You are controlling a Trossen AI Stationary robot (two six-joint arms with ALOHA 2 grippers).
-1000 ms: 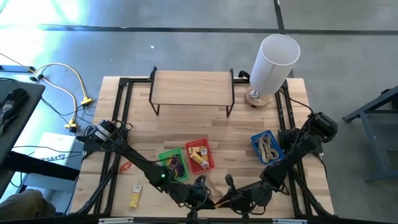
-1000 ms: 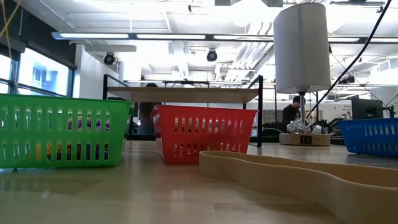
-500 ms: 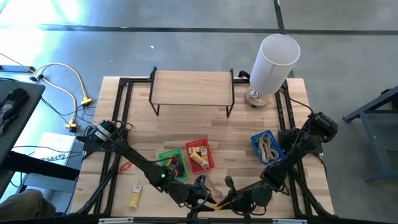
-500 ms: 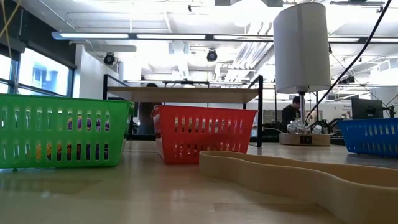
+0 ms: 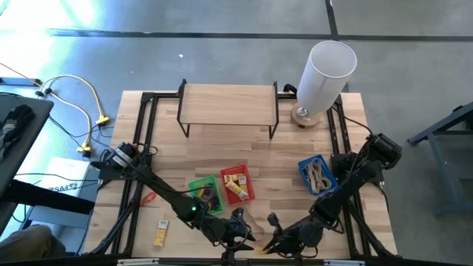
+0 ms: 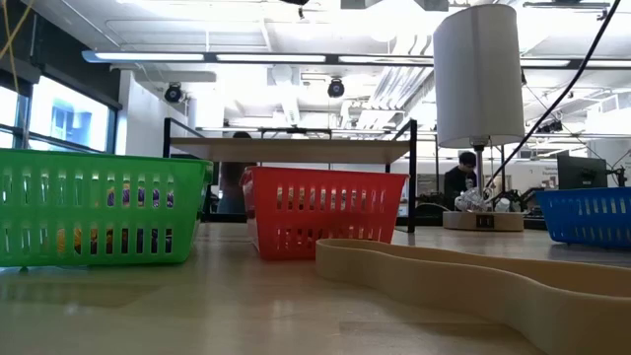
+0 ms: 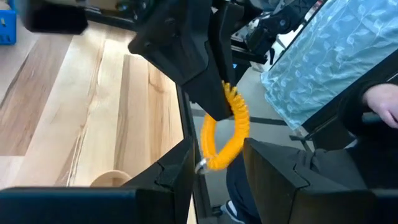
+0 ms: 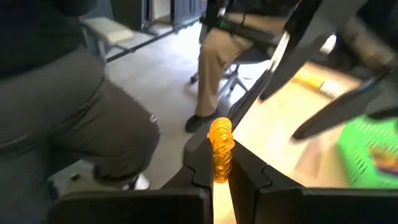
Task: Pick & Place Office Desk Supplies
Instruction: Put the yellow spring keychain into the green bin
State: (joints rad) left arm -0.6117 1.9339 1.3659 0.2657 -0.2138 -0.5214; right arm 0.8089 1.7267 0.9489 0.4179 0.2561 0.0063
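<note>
An orange coiled ring (image 7: pixel 227 127) hangs in the air at the table's near edge, with my right gripper (image 8: pixel 219 167) shut on it. In the high view this gripper (image 5: pixel 269 242) is at the near edge, centre. My left gripper (image 7: pixel 217 160) faces it from the left, open. Its fingers stand on either side of the ring's lower end; I cannot tell whether one touches it. A tan rubber band (image 6: pixel 444 278) lies flat on the table. A yellow packet (image 5: pixel 160 233) lies at the near left. My right gripper pinches the ring between its two fingertips, on one side of the coil (image 8: pixel 218 144). The fingers slant slightly downward and point toward the table's near left. The rest of the ring (image 7: pixel 217 155) curves down below the fingers, clear of the table.
Green basket (image 5: pixel 207 196), red basket (image 5: pixel 238 185) and blue basket (image 5: pixel 316 174) stand mid-table with small items inside. A wooden shelf (image 5: pixel 228 103) and a tall white cylinder (image 5: pixel 325 70) stand at the far side. A seated person (image 8: pixel 74 106) is beyond the near edge.
My left gripper has opened and let go of the orange ring. My right gripper has turned at the wrist, and the ring in it has swung a little toward the near edge.
</note>
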